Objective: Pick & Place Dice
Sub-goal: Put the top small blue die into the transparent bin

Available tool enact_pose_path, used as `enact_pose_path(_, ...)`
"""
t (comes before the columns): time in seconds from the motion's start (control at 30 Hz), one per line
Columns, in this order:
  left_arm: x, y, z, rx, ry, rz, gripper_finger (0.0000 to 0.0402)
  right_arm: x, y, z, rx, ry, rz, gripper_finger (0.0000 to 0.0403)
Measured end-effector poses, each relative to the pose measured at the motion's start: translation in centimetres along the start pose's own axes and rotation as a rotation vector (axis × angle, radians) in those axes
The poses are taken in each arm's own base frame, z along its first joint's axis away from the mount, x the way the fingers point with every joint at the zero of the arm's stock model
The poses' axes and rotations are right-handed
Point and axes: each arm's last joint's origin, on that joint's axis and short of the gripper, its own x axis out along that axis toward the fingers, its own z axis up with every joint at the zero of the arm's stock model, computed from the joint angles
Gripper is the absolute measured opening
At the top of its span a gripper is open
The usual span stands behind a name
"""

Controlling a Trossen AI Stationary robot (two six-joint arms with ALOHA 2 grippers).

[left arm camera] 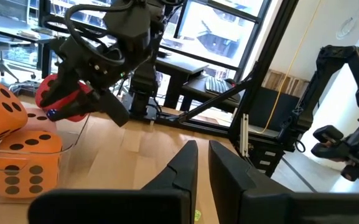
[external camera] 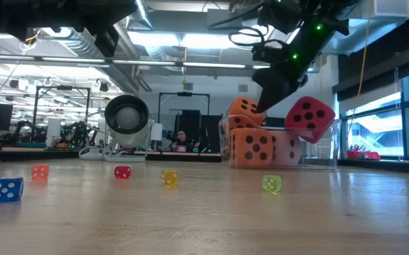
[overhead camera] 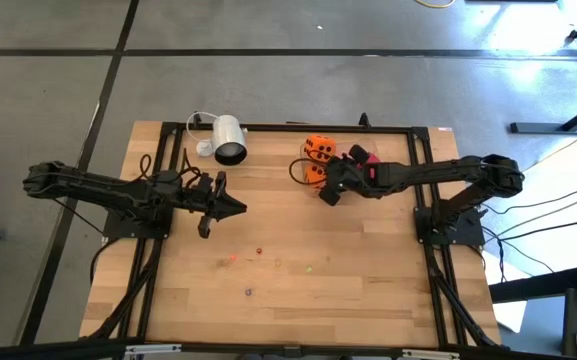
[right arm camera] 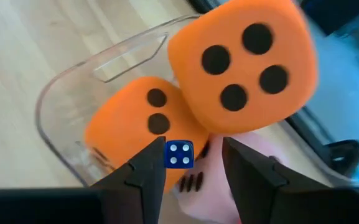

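Observation:
Two orange dice (right arm camera: 244, 68) (right arm camera: 129, 130) and a pale pink die (right arm camera: 210, 180) sit in a clear plastic container (right arm camera: 61, 106) at the far middle of the table. One orange die (external camera: 245, 110) is stacked on the other (external camera: 252, 145). A red die (external camera: 309, 119) sits tilted at the container's right end. My right gripper (right arm camera: 193, 144) hovers open over the container. A small blue die (right arm camera: 179, 154) shows between its fingertips, beside one finger. My left gripper (overhead camera: 236, 208) is shut and empty at the table's left middle. My right gripper points down into the container. The small blue die's side (right arm camera: 168, 154) lies next to the inner edge of one finger (right arm camera: 151, 168), well clear of the other. I cannot tell whether the finger touches it.
A white cylindrical camera (overhead camera: 228, 140) lies at the far left with its cable. Several small dice lie loose on the wood: blue (external camera: 6, 188), orange (external camera: 40, 171), red (external camera: 122, 172), yellow (external camera: 169, 177) and green (external camera: 271, 183). Black frame rails (overhead camera: 153, 250) border the table.

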Motion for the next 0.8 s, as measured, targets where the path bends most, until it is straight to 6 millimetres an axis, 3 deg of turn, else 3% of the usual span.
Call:
enact_pose_path(0.37,0.0,0.0,0.1,0.0,-0.007,-0.003,0.0031,1.1,-1.4,0.2,0.153,0.063,0.115,0.0157)
enact_pose_path(0.8,0.0,-0.1,0.2,-0.017,-0.021,-0.009,0.0033,1.4,-1.9,0.3,0.207,0.074,0.134,0.0157)
